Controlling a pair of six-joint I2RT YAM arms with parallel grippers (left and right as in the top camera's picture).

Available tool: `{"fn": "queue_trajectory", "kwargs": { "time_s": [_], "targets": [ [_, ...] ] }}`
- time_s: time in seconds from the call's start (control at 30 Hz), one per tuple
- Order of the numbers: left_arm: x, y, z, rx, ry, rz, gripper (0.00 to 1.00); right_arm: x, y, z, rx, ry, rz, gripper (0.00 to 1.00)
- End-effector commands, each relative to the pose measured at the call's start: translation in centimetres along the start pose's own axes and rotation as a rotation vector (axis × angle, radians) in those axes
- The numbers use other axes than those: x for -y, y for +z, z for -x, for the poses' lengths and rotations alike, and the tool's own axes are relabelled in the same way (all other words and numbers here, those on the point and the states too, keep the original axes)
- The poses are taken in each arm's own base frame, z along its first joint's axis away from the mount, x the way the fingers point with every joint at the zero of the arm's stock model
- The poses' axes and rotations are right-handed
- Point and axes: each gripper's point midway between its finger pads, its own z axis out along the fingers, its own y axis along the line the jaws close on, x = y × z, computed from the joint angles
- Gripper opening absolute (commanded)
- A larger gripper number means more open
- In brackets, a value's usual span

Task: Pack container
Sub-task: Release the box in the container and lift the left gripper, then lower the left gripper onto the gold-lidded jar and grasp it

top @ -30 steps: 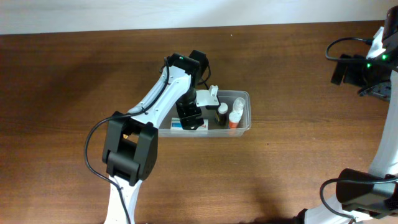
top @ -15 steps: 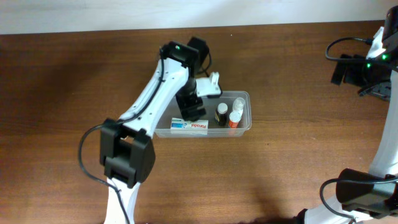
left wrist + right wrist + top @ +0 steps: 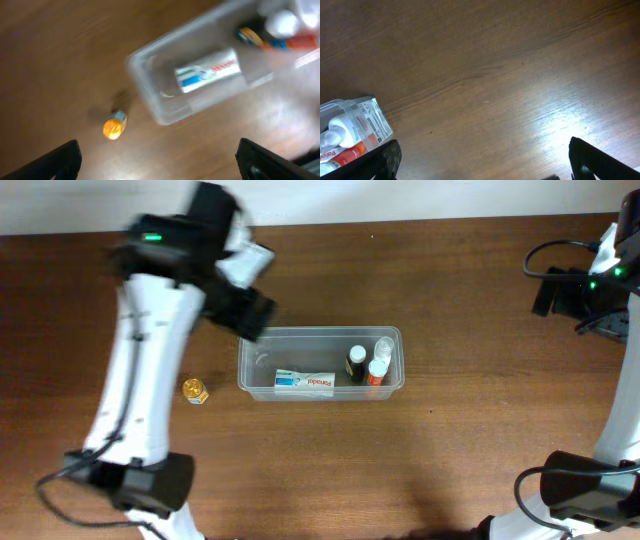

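The container (image 3: 252, 366) is a clear plastic tub in the middle of the table. In it lie a white Panadol box (image 3: 305, 382), a dark bottle (image 3: 357, 362) and a white and orange bottle (image 3: 378, 366). A small orange-yellow jar (image 3: 194, 390) stands on the table left of the container. My left gripper (image 3: 245, 310) is open and empty, raised above the container's far left corner. The left wrist view shows the container (image 3: 145, 85), the box (image 3: 207, 70), the jar (image 3: 114, 127) and the spread fingers (image 3: 162, 165). My right gripper (image 3: 555, 292) is open and empty far to the right.
The right wrist view shows bare wood between the open fingers (image 3: 485, 160) and one corner of the container (image 3: 376, 122) at the left edge. A light wall runs along the table's far edge. Cables hang by the right arm.
My left arm has lifted out of the container and swung up and to the left. The Panadol box stays in the container. The jar now shows on the table.
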Motion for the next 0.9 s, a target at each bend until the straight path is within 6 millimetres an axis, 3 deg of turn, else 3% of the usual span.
{"fn": "queue_trajectory", "kwargs": {
  "time_s": [0.0,0.1,0.3,0.63,0.87],
  "targets": [
    [-2.0,-0.8,-1.5,0.006,-0.227,-0.024,0.99,0.4,0.1,0.0,-0.002,0.0,-0.017,0.98],
    [-3.7,0.5,-3.0,-0.054,-0.3,-0.02,0.99,0.4,0.1,0.0,-0.002,0.0,-0.017,0.98],
    [-4.7,5.4,-7.3,-0.25,-0.415,-0.044,0.99,0.4,0.1,0.0,-0.002,0.0,-0.017,0.98],
    [-7.0,12.5,-10.6,-0.311,-0.59,-0.029,0.99,0.4,0.1,0.0,-0.002,0.0,-0.017,0.98],
    [-8.0,16.3,-13.3,-0.342,-0.634,0.01,0.99,0.4,0.1,0.0,-0.002,0.0,-0.017,0.98]
  ]
}}
